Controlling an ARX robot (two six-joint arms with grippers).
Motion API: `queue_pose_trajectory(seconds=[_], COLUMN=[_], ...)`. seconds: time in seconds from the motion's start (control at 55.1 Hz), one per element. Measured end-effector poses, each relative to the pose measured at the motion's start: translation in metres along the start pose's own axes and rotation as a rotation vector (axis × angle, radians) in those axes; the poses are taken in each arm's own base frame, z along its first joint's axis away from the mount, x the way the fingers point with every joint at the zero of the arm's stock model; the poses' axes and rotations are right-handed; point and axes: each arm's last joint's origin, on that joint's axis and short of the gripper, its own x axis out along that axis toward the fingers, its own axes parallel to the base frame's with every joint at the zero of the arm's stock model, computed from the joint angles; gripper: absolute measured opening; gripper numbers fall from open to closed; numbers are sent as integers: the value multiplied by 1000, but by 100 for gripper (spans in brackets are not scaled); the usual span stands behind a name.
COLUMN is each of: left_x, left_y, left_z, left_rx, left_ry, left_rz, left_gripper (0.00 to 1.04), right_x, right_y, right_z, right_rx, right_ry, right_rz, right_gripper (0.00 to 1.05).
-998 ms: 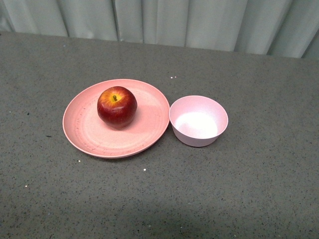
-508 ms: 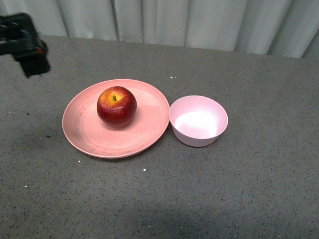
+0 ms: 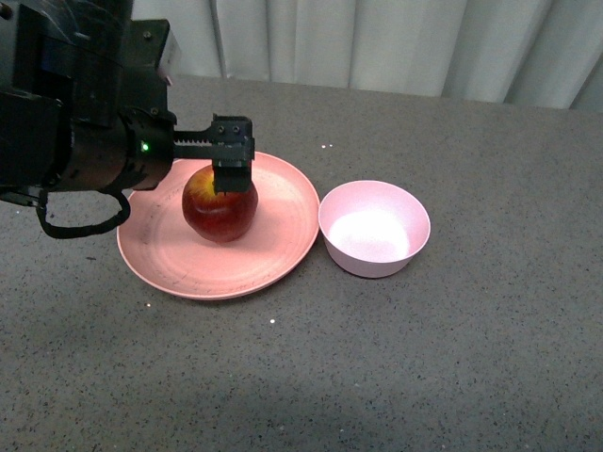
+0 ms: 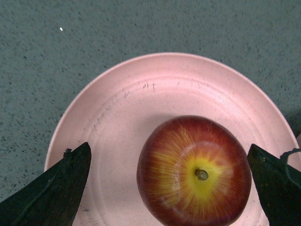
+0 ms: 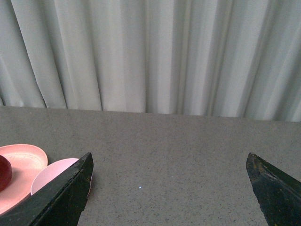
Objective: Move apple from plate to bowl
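The dark-red apple [image 3: 221, 209] sits on the salmon-pink plate [image 3: 273, 254], near the plate's middle. Just right of the plate stands the pale pink bowl [image 3: 374, 231], with nothing in it. My left gripper [image 3: 231, 179] hangs over the apple's top and is open. In the left wrist view the apple [image 4: 195, 172], stem hollow up, lies between the two dark fingers [image 4: 56, 193], with a gap only on the left side, and the plate [image 4: 127, 108] shows beneath. My right gripper [image 5: 169, 160] is open over bare table; the apple [image 5: 3, 172], plate [image 5: 23, 160] and bowl [image 5: 51, 176] show at that picture's edge.
The table [image 3: 452, 358] is grey and speckled. A pale pleated curtain [image 3: 377, 42] closes off its far edge. The bulky black left arm [image 3: 85, 122] covers the far left of the table and part of the plate's rim.
My left arm has swung in from the far left edge of the front view to above the apple. Apple, plate and bowl have not moved.
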Motion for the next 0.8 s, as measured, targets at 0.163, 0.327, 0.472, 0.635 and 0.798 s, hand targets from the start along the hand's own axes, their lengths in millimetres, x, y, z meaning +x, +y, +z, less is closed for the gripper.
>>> queue_pose_trajectory(seconds=[0.163, 0.327, 0.472, 0.635, 0.798], left_x=[6, 10, 17, 17, 16], left_y=[-8, -12, -11, -11, -12], left_z=[-5, -4, -10, -11, -10], left_rx=[6, 17, 30, 38, 39], left_ry=[47, 64, 97, 104, 101], left_rz=[-27, -27, -13, -12, -14], left_gripper=[98, 98, 98, 80, 74], right_x=[0, 0, 0, 0, 0], right_y=[0, 0, 0, 0, 0], right_z=[0, 0, 0, 0, 0], right_rx=[0, 0, 0, 0, 0], right_ry=[0, 0, 0, 0, 0], right_rz=[0, 0, 0, 0, 0], right_gripper=[95, 95, 95, 95, 95])
